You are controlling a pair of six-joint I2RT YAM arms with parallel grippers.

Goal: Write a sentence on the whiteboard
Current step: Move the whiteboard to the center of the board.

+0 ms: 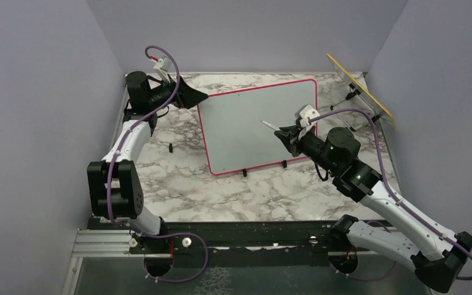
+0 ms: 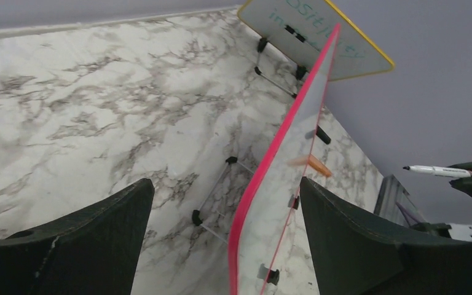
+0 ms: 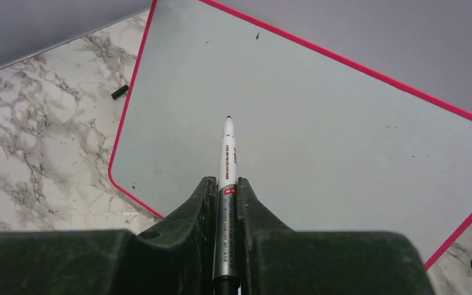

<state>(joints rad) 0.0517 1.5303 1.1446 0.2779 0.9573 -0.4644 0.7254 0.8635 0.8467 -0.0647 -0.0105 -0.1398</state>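
The marbled tabletop (image 1: pixel 252 196) carries everything. The whiteboard (image 1: pixel 239 135) with its pink-red frame takes up the middle of it, propped at a slant on small black feet. Its pale face is turned toward the arms.

Beyond the whiteboard's far right corner stands a yellow-edged panel (image 1: pixel 359 86) on a wire stand. It bears greenish writing, too blurred from here for me to read.

At the whiteboard's upper left corner the left fingers (image 2: pixel 98 239) are spread wide, one on either side of the pink edge, with a gap on both sides.

In front of the whiteboard's right half, the right fingers (image 3: pixel 196 221) are clamped on a white marker (image 3: pixel 227 153). Its black tip points at the face and stops short of it.

A small black piece (image 1: pixel 171 147) lies on the tabletop just left of the whiteboard.
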